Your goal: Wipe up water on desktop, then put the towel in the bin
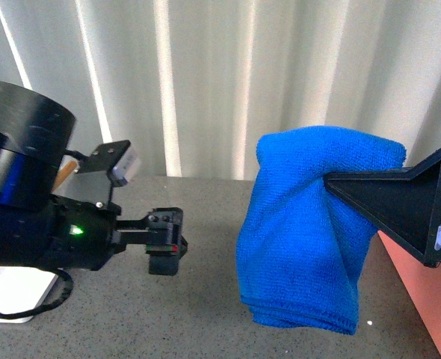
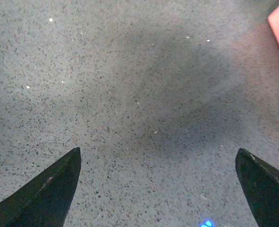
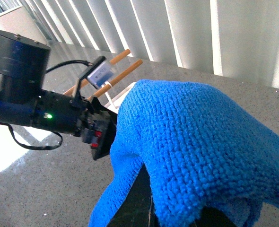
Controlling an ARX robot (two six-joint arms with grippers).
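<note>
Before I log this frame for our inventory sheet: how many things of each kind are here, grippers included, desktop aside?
towel: 1
bin: 1
tray: 1
grippers: 2 (left gripper, right gripper)
Total: 5

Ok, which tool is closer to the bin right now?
Right. The right tool, shut on the towel, hangs over the desktop, to the left of the bin. The left tool is open over the desktop, on the far side of the towel from the bin.
</note>
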